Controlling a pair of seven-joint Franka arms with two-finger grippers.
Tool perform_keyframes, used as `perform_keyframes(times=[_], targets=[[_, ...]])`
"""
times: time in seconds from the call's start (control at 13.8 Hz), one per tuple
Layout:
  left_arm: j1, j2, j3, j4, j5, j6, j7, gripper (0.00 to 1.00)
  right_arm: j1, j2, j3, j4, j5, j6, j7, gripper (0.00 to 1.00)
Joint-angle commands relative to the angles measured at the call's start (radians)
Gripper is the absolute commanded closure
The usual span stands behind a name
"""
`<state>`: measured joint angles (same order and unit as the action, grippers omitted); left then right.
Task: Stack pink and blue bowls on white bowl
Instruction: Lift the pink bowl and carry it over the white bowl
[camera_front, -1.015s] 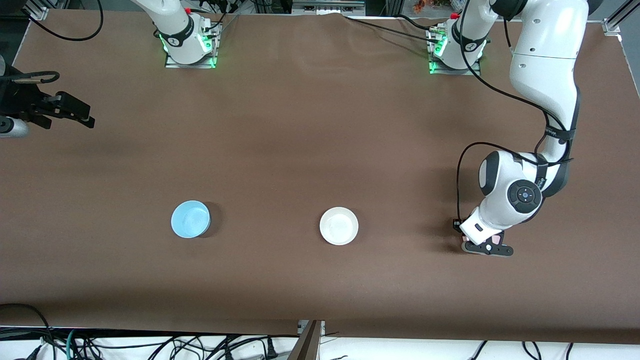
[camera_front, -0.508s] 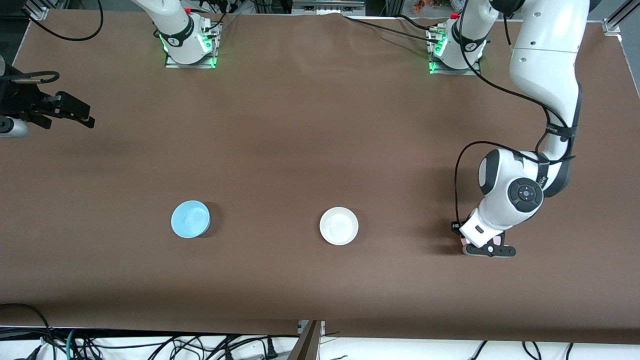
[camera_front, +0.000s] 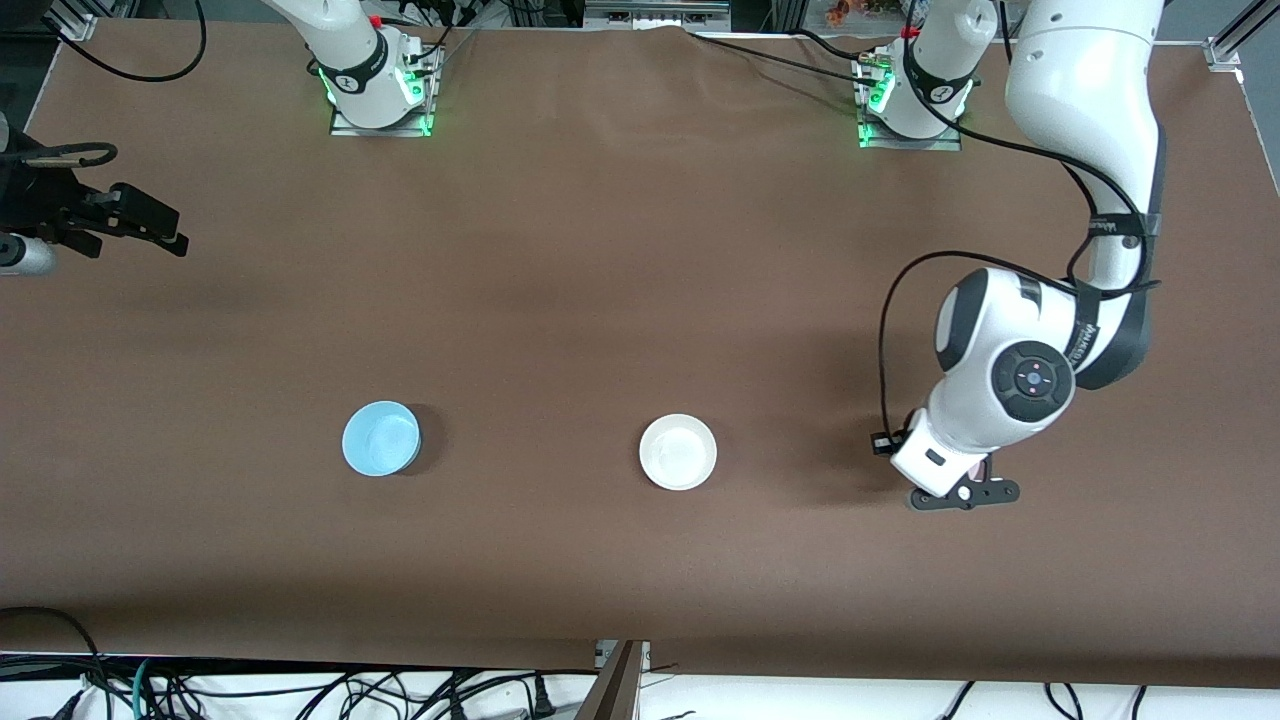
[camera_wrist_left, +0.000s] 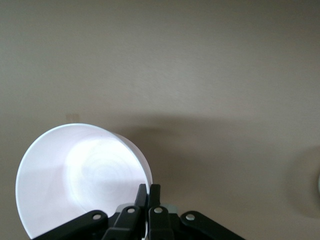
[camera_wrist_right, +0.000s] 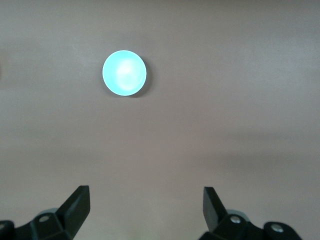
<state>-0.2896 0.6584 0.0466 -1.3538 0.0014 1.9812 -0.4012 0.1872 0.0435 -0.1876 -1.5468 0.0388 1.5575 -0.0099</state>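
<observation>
Bowls: we are counting three, one pink bowl (camera_wrist_left: 75, 180) pinched by our left gripper (camera_wrist_left: 148, 200), one blue bowl (camera_front: 380, 438) and one white bowl (camera_front: 678, 452) sitting lower center on the tabletop (camera_front: 600, 250); right gripper (camera_wrist_right: 145, 205) is waiting wide open, holding nothing.

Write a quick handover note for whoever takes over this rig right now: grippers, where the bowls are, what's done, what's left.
Left gripper: shut on the rim of the pink bowl, lifted over the table's left-arm end.
Right gripper: open, empty, waiting at the right-arm end.
White bowl: mid-table, nothing in it.
Blue bowl: beside it, toward the right arm's end, untouched.
Done: pink bowl picked up.
Left: set pink on white, then stack blue.
</observation>
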Motion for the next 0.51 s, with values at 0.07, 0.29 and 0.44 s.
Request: perform_keyframes(times=[0.07,0.29,0.44], targets=[[-0.074,0.004,0.006,0.067,-0.003,-0.065,-0.207,1.0,-0.002,-0.019,-0.001,-0.019,-0.005,-0.001,0.008,0.0],[-0.15,0.01,0.007,0.087,-0.02,-0.062,-0.404,1.0,-0.002,-0.019,-0.001,-0.019,-0.004,-0.001,0.008,0.0],[-0.189,0.02,0.007,0.114,-0.021,-0.062,-0.497,1.0,-0.002,-0.019,-0.001,-0.019,-0.004,-0.001,0.008,0.0]])
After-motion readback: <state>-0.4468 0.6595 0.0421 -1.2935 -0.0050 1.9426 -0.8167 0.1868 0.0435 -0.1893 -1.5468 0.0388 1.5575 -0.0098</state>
